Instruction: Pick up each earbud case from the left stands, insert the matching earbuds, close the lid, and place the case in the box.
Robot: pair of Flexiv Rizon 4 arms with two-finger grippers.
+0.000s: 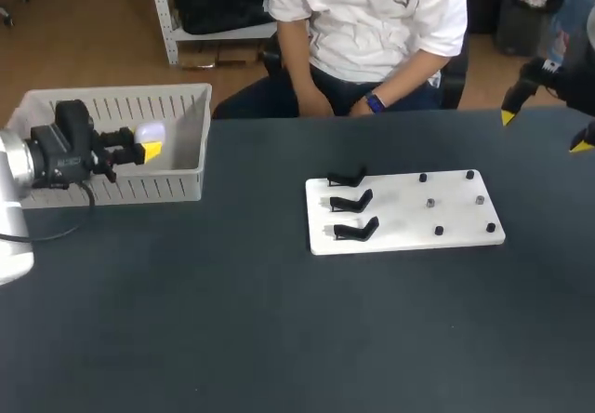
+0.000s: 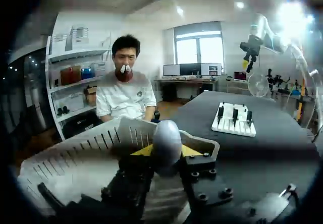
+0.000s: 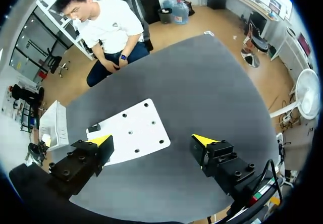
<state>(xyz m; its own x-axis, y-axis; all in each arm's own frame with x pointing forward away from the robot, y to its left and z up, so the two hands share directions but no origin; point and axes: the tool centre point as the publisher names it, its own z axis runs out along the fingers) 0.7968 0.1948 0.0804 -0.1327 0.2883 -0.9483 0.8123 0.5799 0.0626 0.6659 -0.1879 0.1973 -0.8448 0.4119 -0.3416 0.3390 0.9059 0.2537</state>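
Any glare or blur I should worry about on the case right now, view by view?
Head view: case in the left tool at the box is washed out to a white glow. Left wrist view: case sits close and soft, and a room light flares. Right wrist view: white board is clear, table edge bowed by the fisheye.

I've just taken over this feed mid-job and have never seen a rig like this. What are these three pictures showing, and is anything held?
It is a robot with two arms, each ending in a two-fingered gripper with yellow tips. The head view looks down on the dark table from above and behind; the two round pictures come from wrist cameras. The left gripper is opening around a pale rounded earbud case over the white slatted box. The right gripper hangs open and empty above the table's right side. On the table lies a white board with three black stands, all empty.
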